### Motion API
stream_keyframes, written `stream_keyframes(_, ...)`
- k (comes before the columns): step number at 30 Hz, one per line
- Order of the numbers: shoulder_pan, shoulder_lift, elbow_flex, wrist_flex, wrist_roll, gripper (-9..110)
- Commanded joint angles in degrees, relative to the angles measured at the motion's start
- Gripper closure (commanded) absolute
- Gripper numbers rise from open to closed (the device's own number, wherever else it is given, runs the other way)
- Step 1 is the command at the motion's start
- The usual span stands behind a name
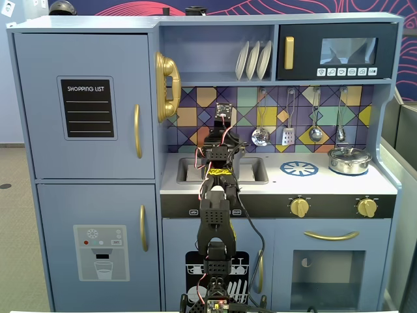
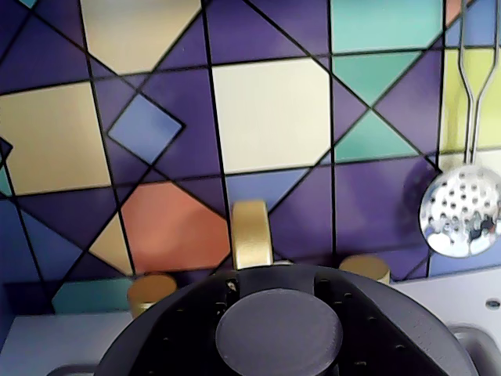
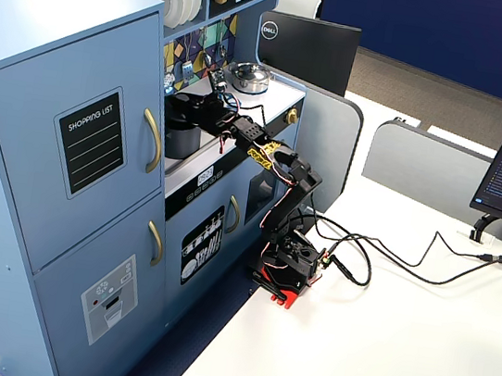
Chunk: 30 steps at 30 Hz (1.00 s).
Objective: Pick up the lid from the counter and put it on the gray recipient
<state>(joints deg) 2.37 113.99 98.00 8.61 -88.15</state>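
In the wrist view the dark-gray lid (image 2: 274, 276) fills the bottom edge, with its round gray knob (image 2: 278, 333) in the middle. My gripper (image 2: 278, 313) is shut on the knob, and its black fingers (image 2: 180, 329) lie on either side of it. In a fixed view the gripper (image 3: 204, 107) reaches over the gray recipient (image 3: 178, 140), a dark pot standing at the sink. The lid sits at the pot's top, and I cannot tell whether it rests on the rim. In the front fixed view the arm (image 1: 216, 195) hides the pot and the lid.
The gold faucet (image 2: 252, 233) and two gold taps stand just behind the lid, against the tiled backsplash. A silver skimmer (image 2: 460, 211) hangs at the right. The shiny silver pot (image 1: 349, 160) sits on the right burner. The sink (image 1: 254, 171) is under the arm.
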Motion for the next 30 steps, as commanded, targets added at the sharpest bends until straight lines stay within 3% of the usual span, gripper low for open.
stream_keyframes(1, -0.7, 4.9, -0.3, -2.1, 1.0, 102)
stream_keyframes(30, -0.8, 1.6, 3.8, -3.8, 1.8, 102)
